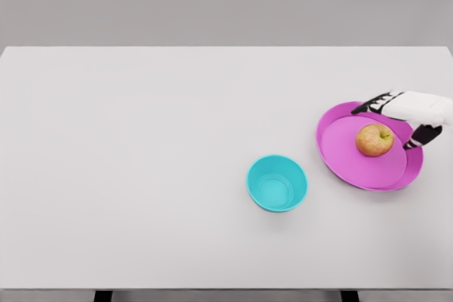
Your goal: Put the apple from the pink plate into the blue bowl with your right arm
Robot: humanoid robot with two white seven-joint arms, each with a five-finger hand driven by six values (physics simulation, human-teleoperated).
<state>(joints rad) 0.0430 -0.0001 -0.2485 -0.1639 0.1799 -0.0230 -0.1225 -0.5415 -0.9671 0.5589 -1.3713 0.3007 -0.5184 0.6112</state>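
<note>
1. We see only the right hand (414,119), entering at 3 o'clock; arm cut off by the frame edge.
2. Fingers spread, grasping nothing, just beside the apple (374,139).
3. Apple sits on the pink plate (354,167); blue bowl (277,183) lies at the plate's 8 o'clock, apart.
4. White table (141,175), grey wall behind.

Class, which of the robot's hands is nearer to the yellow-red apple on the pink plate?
The right hand. It hovers over the far right rim of the round pink plate, just beside the yellow-red apple, not yet grasping it. The left hand is out of view.
</note>
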